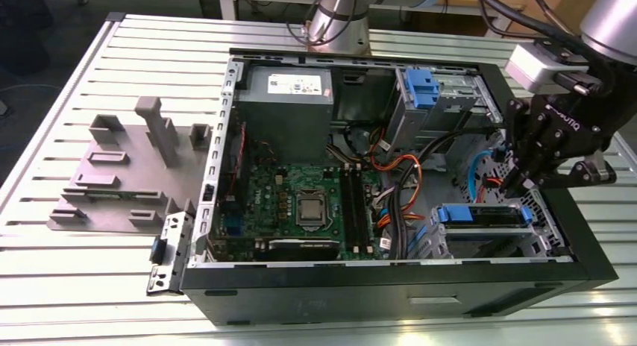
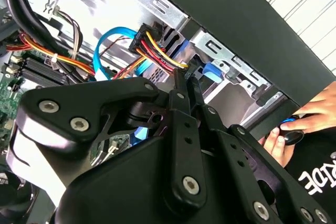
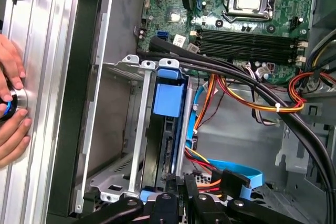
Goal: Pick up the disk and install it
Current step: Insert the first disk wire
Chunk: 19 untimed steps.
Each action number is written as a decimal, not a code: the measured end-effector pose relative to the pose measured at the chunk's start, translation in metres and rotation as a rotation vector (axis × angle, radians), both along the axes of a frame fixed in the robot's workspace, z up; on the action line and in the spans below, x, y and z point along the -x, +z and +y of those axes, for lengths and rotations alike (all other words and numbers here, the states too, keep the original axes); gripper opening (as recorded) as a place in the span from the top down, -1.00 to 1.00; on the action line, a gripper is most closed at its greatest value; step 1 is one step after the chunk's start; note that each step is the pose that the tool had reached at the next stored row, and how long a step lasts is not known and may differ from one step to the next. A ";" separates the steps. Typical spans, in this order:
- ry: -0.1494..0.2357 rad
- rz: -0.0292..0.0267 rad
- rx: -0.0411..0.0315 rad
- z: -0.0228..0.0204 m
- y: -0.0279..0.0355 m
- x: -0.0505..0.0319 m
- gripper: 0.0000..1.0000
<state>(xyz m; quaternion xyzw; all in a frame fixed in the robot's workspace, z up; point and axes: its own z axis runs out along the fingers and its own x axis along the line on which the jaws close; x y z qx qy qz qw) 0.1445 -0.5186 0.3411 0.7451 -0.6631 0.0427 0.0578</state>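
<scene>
The disk [image 1: 488, 214] sits in a silver cage [image 1: 488, 240] at the near right corner of the open computer case [image 1: 398, 282], with blue rails at both ends. In the first wrist view the disk [image 3: 167, 150] stands on edge between the cage walls under a blue rail tab [image 3: 168, 98]. My black gripper [image 1: 520, 188] hangs just right of and above the disk, inside the case wall. Its fingers [image 2: 181, 85] are pressed together with nothing between them. In the first wrist view the gripper [image 3: 182, 184] is close to the disk's end.
A grey power supply box [image 1: 289, 89] and an upright cage with a blue latch [image 1: 423, 89] fill the case's far side. The motherboard [image 1: 298, 204] and orange and blue cables [image 1: 398, 167] lie left of the gripper. A grey fixture plate [image 1: 130, 174] rests on the table. A person's hand [image 3: 10, 103] presses a button outside the case.
</scene>
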 end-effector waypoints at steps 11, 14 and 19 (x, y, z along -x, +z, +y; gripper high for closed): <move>-0.055 -0.0147 0.0004 0.0000 0.0018 0.0031 0.66; -0.101 -0.0148 0.0008 0.0000 0.0013 0.0036 0.66; -0.137 -0.0168 0.0004 -0.0016 0.0005 0.0043 0.66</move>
